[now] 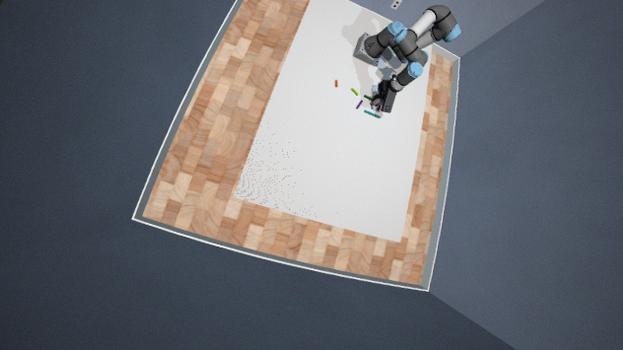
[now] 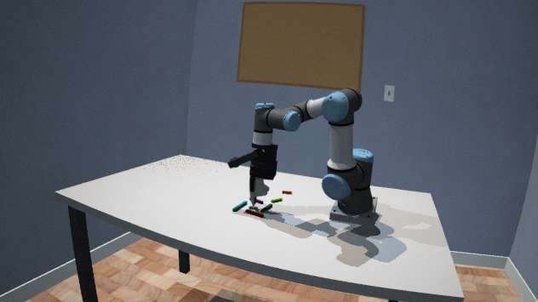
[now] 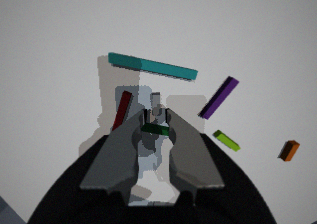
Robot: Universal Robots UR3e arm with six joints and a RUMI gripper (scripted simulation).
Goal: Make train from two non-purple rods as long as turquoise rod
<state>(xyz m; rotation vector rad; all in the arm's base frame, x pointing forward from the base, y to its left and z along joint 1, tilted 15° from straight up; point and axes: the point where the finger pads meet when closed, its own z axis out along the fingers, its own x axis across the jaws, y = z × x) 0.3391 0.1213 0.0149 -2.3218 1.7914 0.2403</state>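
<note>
Where the exterior view looks across the bench, we list one end effector, pointed down, its tips low over the rods. Item, its fingers: set narrow, a slim gap between them, gripping nothing.

From the wrist view we enter the following:

- Grey rod: short, directly at the fingertips, one end reaching out on the far side; slimmer than the gap.
- Red rod: just left of the end effector, lying at a slant, partly hidden by the left finger.
- Turquoise rod: the longest, on the far side of the end effector, running crosswise beyond the grey and red pieces.
- Dark green rod: on the near side of the tips, seen through the gap, its ends hidden.
- Purple rod: to the right, slanted.
- Lime rod: right and nearer.
- Orange rod: farthest right, well apart from the end effector.

We record the red and grey pieces as separate, side by side with bench between them.
</note>
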